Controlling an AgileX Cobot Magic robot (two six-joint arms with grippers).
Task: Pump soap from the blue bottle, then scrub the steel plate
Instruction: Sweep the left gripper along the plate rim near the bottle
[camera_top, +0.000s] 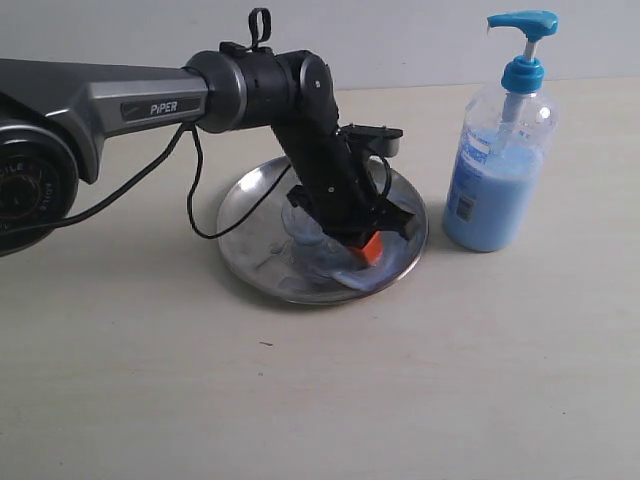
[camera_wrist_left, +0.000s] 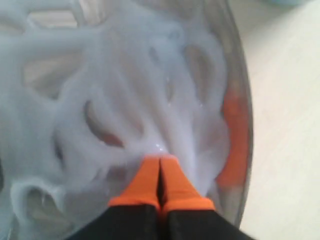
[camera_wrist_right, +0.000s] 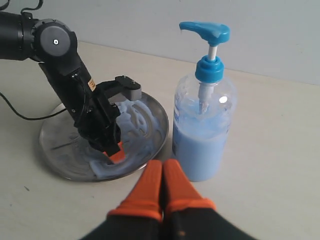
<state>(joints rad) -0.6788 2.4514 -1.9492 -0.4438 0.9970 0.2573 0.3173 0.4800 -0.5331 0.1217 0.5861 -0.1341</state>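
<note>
Two grippers: both pinched shut, nothing held in either, lol
steel plate: flat on the table, shiny round thing with a raised rim, most of the inside smeared
soap: whitish-blue creamy swirls all over the plate, thickest on the side nearest the bottle, bare metal peeking through in loops
left gripper: orange fingertips pressed flat together with no gap, empty, tips planted down on the plate right in the goo, close to the rim on the bottle side
left arm: black, leaning in over the plate from the side away from the bottle, cable drooping down beside it
right gripper: orange fingers closed tight against each other, clamping nothing, off the plate, pointing toward the gap between plate and bottle; height above the table hard to tell
blue bottle: upright on the table just beside the plate, not touching the rim, pump head up, pale blue filling past halfway, label facing the plate-ish side
</note>
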